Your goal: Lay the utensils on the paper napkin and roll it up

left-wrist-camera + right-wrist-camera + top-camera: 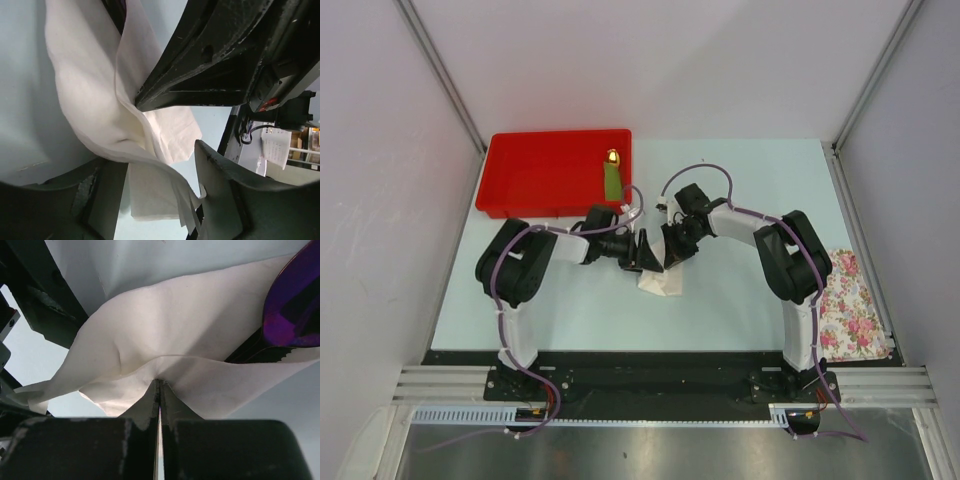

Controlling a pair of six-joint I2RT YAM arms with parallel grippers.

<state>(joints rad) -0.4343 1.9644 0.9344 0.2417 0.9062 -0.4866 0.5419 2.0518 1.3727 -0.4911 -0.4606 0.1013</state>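
The left end effector (641, 251) is held over the middle of the worktop (550, 310). In its wrist view its fingers (235, 200) are seen parted, with a loose fold of the paper napkin (95, 100) hanging between them and nothing clamped. Just to its right, almost tip to tip, the right end effector (159, 383) is clenched on a raised ridge of the same napkin, so the sheet is gripped by the right arm alone. Further right in that view the spoon (292, 305) is found, its purple bowl over the paper, with a toothed black edge, probably the knife (272, 352), just beneath it. The handles are hidden, so the long axis for the roll can only be judged as running under the fold, away from the pinch.
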